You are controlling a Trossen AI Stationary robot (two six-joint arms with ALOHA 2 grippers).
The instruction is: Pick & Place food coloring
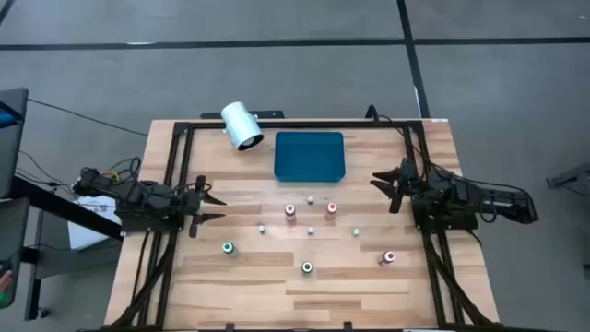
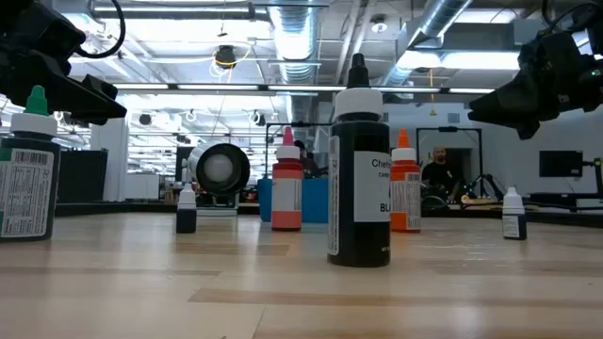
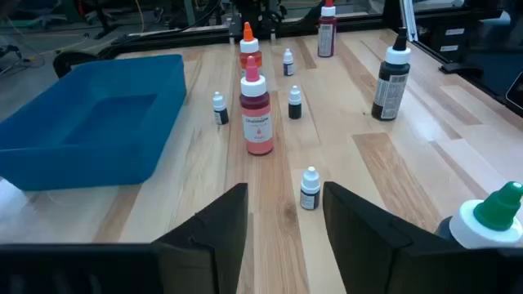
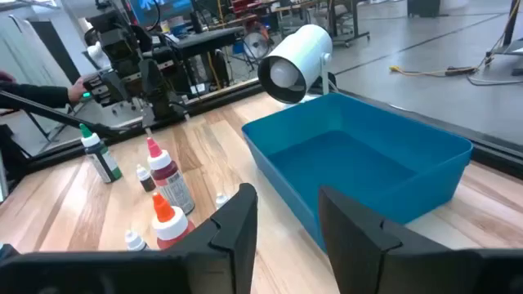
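Food coloring bottles (image 1: 310, 214) upright, scattered mid-table, near the blue tray (image 1: 310, 156): red, orange, green and black caps. Left gripper (image 1: 210, 207) and right gripper (image 1: 380, 181) both spread apart, holding nothing.

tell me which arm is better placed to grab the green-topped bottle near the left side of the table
Left. The left gripper, open, sits close to the green-topped bottle; the right gripper, also open, waits across the table.
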